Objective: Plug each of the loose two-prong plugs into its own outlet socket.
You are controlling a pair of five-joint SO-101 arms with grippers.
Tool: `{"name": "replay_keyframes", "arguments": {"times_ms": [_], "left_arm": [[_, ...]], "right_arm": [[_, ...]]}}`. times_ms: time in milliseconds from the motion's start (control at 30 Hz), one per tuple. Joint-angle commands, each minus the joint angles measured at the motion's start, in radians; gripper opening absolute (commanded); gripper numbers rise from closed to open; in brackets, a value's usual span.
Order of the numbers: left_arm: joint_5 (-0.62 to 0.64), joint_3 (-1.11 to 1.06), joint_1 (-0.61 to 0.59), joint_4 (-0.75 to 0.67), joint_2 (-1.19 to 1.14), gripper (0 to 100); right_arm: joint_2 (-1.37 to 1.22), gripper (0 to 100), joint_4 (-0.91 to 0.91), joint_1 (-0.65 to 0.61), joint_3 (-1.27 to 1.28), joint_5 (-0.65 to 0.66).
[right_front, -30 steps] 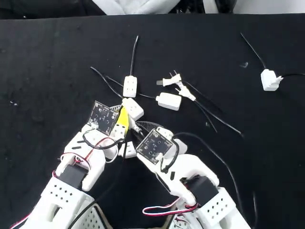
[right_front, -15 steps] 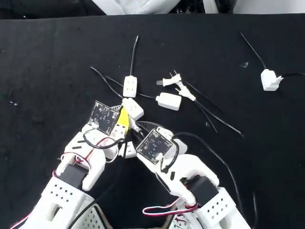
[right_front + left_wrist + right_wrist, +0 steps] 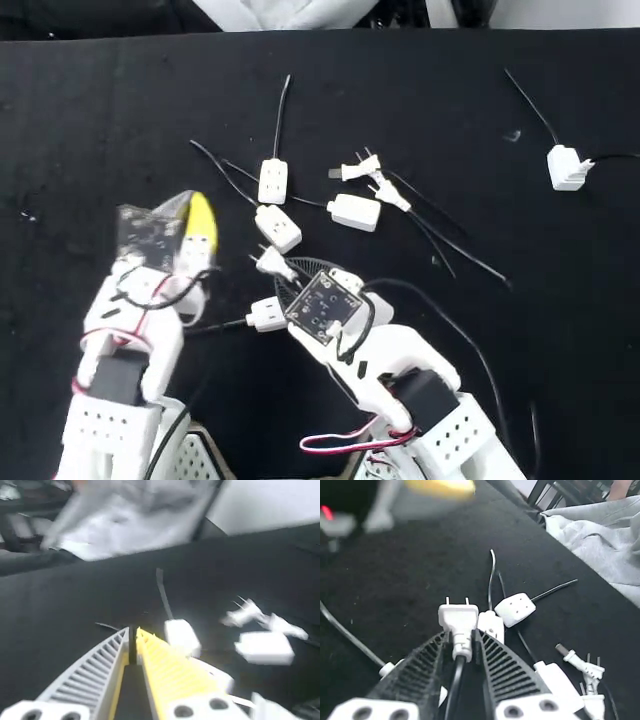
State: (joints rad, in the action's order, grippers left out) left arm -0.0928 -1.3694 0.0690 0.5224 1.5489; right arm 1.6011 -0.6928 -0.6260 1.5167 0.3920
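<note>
My right gripper (image 3: 461,636) is shut on a white two-prong plug (image 3: 457,621) with its prongs pointing away from me. In the high view this plug (image 3: 268,262) sits just short of a white outlet socket (image 3: 279,228), with the right gripper (image 3: 283,272) behind it. Two more sockets (image 3: 272,181) (image 3: 354,211) lie beyond. Two loose plugs (image 3: 352,170) (image 3: 390,193) rest near them. Another socket (image 3: 268,315) lies by the right arm. My left gripper (image 3: 188,204) hangs to the left, shut and empty, its grey and yellow fingers meeting (image 3: 132,632).
A further white socket (image 3: 567,167) sits at the far right on the black table (image 3: 100,120). Thin black cords (image 3: 440,235) run from the plugs and sockets across the middle. Grey cloth (image 3: 600,540) lies past the table's far edge.
My left arm has swung left and away from the near socket. The plug in my right gripper now shows uncovered. The right arm has not moved.
</note>
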Motion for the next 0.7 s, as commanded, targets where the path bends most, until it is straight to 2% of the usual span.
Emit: {"name": "replay_keyframes", "arguments": {"times_ms": [0,133,200,333,467,567,667], "left_arm": [[-0.011,0.01,-0.084,0.149,0.106,3],[-0.008,-0.047,-0.18,0.344,0.15,3],[-0.006,-0.081,-0.219,0.393,0.144,3],[-0.006,-0.188,-0.213,0.396,0.14,3],[-0.006,-0.228,-0.156,0.374,0.141,3],[-0.006,-0.251,-0.116,0.374,0.141,3],[-0.005,-0.251,-0.105,0.381,0.137,3]], "right_arm": [[0.016,1.1,-0.058,-0.009,-0.024,0.009],[0.016,1.1,-0.192,-0.009,-0.105,0.061],[0.015,1.1,-0.256,-0.009,-0.154,0.087],[0.015,1.1,-0.371,-0.009,-0.232,0.135],[-0.005,1.1,-0.466,-0.009,-0.246,0.261],[-0.09,1.1,-0.499,-0.009,-0.282,0.318],[-0.24,1.1,-0.502,-0.009,-0.386,0.318]]}}
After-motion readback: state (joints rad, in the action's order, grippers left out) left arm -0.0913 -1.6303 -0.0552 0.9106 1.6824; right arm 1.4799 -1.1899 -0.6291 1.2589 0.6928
